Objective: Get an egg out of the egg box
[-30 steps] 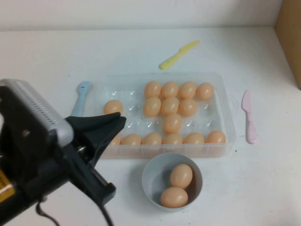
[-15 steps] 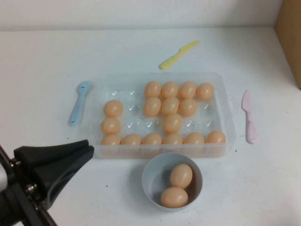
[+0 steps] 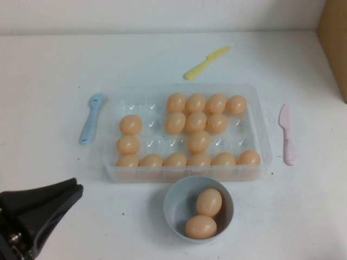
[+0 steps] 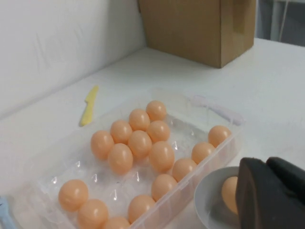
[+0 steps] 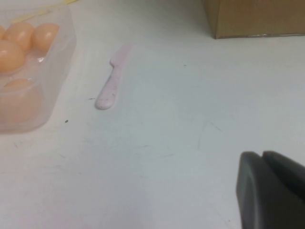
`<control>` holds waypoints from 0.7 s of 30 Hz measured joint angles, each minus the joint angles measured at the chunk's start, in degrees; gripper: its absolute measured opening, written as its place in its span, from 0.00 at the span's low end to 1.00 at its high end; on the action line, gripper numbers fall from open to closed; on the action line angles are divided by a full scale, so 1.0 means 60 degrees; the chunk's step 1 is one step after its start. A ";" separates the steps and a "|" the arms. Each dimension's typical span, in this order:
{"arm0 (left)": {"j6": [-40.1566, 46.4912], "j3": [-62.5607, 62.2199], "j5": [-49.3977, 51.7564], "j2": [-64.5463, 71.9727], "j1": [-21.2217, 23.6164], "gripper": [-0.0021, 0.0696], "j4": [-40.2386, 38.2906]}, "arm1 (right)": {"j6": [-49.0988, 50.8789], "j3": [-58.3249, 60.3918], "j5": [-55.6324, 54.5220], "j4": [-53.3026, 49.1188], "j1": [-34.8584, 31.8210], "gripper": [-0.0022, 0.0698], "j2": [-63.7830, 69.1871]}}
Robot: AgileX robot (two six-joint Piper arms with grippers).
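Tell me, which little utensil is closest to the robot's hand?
The blue fork, left of the egg box. The left gripper hangs near-left, jaws shut; right gripper shut too.

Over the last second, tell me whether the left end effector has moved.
Yes. The left end effector has pulled back from over the egg box toward the robot's own side, now high over the table's near left. The right end effector shows only in its wrist view.

Left gripper [image 3: 59,197] cut off at the high view's lower-left corner, right gripper [image 5: 267,164] cropped by its wrist view's edge, cardboard box [image 3: 335,43] clipped at the right, bowl [image 4: 209,198] partly hidden behind dark fingers.
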 joint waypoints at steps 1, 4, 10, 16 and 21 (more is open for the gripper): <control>-0.0118 0.0273 -0.0349 -0.0170 0.0095 0.03 0.0020 | 0.0000 0.0000 0.0000 0.0000 0.0000 0.01 0.0000; -0.0307 0.1491 -0.1617 -0.0812 0.0657 0.03 0.0001 | 0.0000 0.0000 0.0000 0.0000 0.0000 0.01 0.0000; -0.0380 0.3703 -0.3873 -0.2124 0.2202 0.02 -0.0098 | 0.0000 0.0000 0.0000 0.0000 0.0000 0.01 0.0000; -0.0403 0.4657 -0.3865 -0.3236 0.4025 0.02 -0.0122 | 0.0000 0.0000 0.0000 0.0000 0.0000 0.01 0.0000; -0.0403 0.4745 -0.2980 -0.4253 0.5292 0.02 -0.0126 | 0.0000 0.0000 0.0000 0.0000 0.0000 0.01 0.0000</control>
